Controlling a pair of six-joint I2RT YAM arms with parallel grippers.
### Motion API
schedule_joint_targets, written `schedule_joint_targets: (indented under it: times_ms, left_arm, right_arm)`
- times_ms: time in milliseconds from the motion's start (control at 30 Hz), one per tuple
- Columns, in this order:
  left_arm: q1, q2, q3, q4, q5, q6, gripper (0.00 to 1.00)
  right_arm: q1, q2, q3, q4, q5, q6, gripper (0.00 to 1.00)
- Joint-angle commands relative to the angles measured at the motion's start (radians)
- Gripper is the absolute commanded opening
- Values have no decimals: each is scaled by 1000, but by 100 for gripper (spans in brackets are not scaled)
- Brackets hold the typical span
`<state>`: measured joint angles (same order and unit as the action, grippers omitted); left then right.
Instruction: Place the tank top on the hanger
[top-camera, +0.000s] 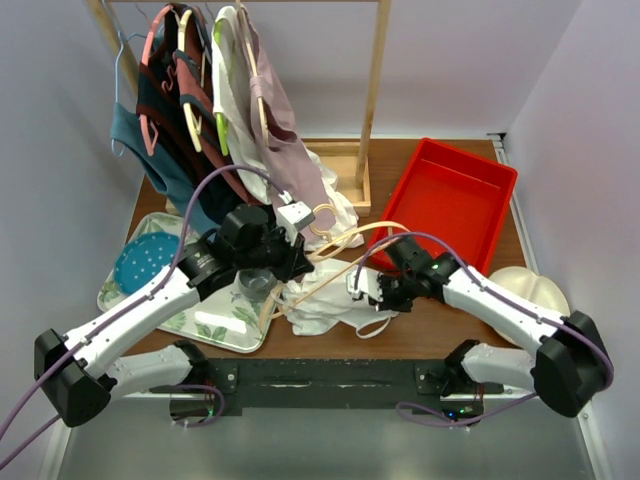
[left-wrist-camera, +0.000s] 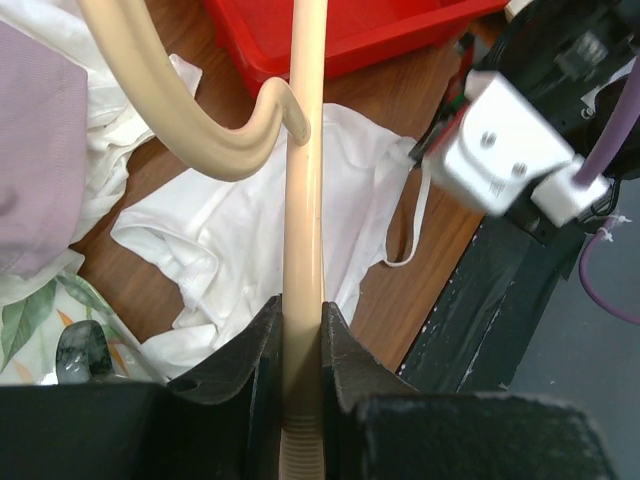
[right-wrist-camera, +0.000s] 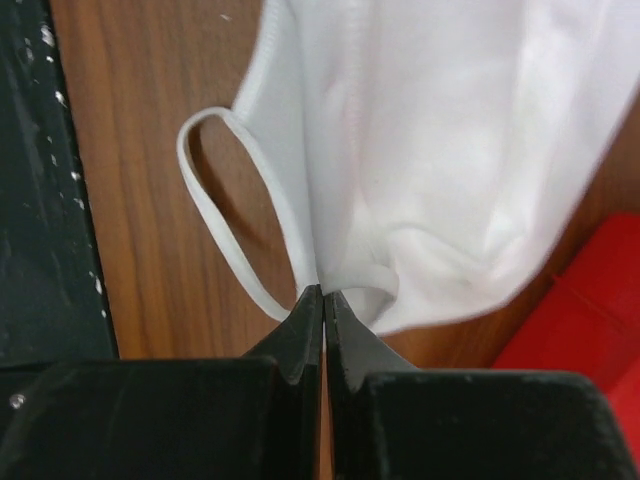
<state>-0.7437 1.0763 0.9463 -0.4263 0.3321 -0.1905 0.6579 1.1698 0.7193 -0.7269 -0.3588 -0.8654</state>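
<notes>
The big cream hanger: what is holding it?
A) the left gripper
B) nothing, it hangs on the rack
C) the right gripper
A: the left gripper is shut on the hanger, its cream bar between the jaws; the right gripper only pinches the tank top.

Top cam: above/behind my bases, down on desk (top-camera: 385, 165).
L wrist: close, along left gripper (left-wrist-camera: 300, 315).
R wrist: close, along right gripper (right-wrist-camera: 324, 295).
Shared: tank top (top-camera: 320, 300).
</notes>
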Motion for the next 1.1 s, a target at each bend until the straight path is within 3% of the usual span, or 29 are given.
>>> schedule_joint_targets:
  times_ms: [0, 200, 367, 867, 933, 1000, 1067]
  left_arm:
    - [26, -42, -15, 47, 5, 11, 0]
    - [46, -58, -29, 49, 36, 20, 0]
    - [49, -64, -37, 47, 58, 26, 0]
    - [52, -75, -63, 50, 100, 37, 0]
    - [53, -73, -61, 50, 102, 39, 0]
    - [53, -73, -63, 50, 105, 40, 0]
    - [53, -75, -66, 50, 110, 40, 0]
  right_arm:
    - [-159, -90, 63, -121, -98, -49, 0]
    - [-325, -148, 54, -115, -106, -35, 0]
    - [-446, -90, 83, -94, -132, -4, 0]
    - [-492, 50, 149, -51, -172, 78, 15]
    - [-492, 51, 150, -58, -184, 75, 12]
    - [-492, 59, 155, -69, -206, 74, 1]
    - [-492, 62, 161, -78, -215, 77, 0]
